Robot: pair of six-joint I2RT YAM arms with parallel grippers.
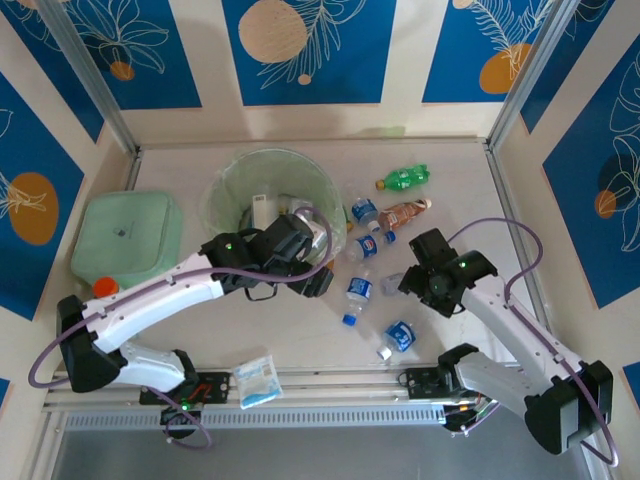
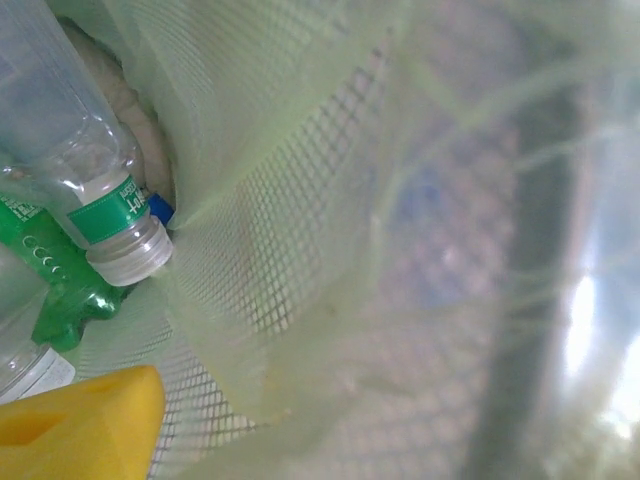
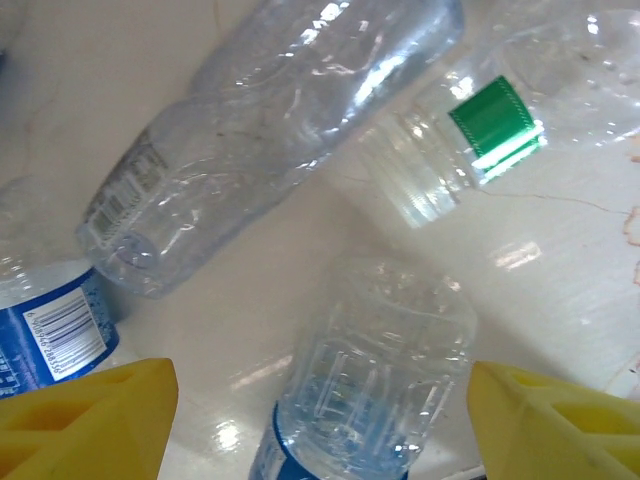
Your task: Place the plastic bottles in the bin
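Observation:
The bin [image 1: 232, 190], a pale-green translucent bucket, stands at the back left of the table. My left gripper [image 1: 300, 236] reaches over its near right rim, open and holding nothing. In the left wrist view one yellow finger [image 2: 85, 422] shows above the bin's meshed wall [image 2: 300, 240], where a clear green-labelled bottle [image 2: 95, 180] and a green one [image 2: 55, 290] lie. My right gripper [image 3: 320, 400] is open, its fingers either side of a clear blue-labelled bottle [image 3: 375, 365] lying on the table, not touching it. Several more bottles lie around, including a green one [image 1: 405, 178] and a brown-labelled one [image 1: 405, 213].
A flat pale-green lidded box [image 1: 125, 235] sits left of the bin, with an orange cap [image 1: 105, 287] beside it. A blue-white sachet [image 1: 257, 380] lies at the near edge. Metal frame posts [image 1: 520, 95] and patterned walls close the table in.

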